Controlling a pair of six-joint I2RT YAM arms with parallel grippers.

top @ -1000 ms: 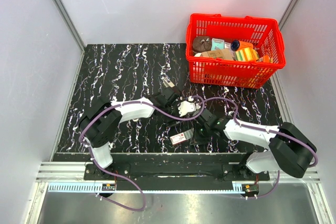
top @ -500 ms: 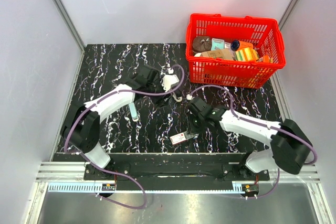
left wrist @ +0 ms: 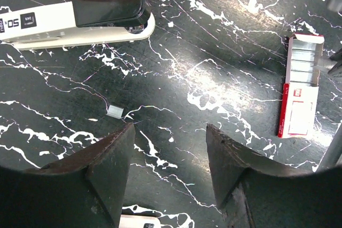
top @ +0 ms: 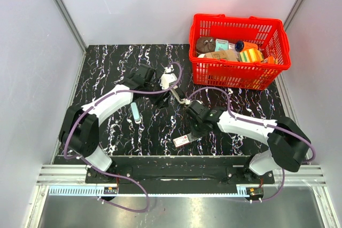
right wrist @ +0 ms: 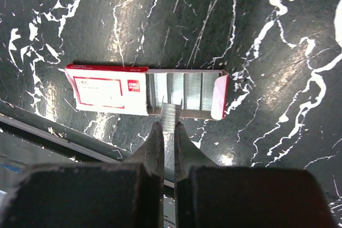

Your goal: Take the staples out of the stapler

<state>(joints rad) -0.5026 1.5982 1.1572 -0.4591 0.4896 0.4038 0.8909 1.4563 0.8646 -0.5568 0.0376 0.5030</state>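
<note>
The stapler (left wrist: 80, 17) lies closed on the black marble table, a black arm over a pale body, and shows in the top view (top: 180, 97). My left gripper (left wrist: 170, 127) is open and empty above the table, short of the stapler, and also shows in the top view (top: 170, 83). My right gripper (right wrist: 168, 124) is shut on a short strip of staples (right wrist: 170, 111), held at the open end of the red-white staple box (right wrist: 107, 92). The right gripper also shows in the top view (top: 193, 127). A small loose bit of staples (left wrist: 115, 111) lies ahead of the left fingers.
The staple box (top: 183, 140) lies near the table's front edge, close to the rail. A pale blue-white stick (top: 134, 113) lies left of centre. A red basket (top: 235, 76) with several items stands at the back right. Grey walls close in both sides.
Both grippers were together at the table's middle. The left arm has drawn back and to the left. The right gripper has moved slightly left and toward the back, still by the staple box.
</note>
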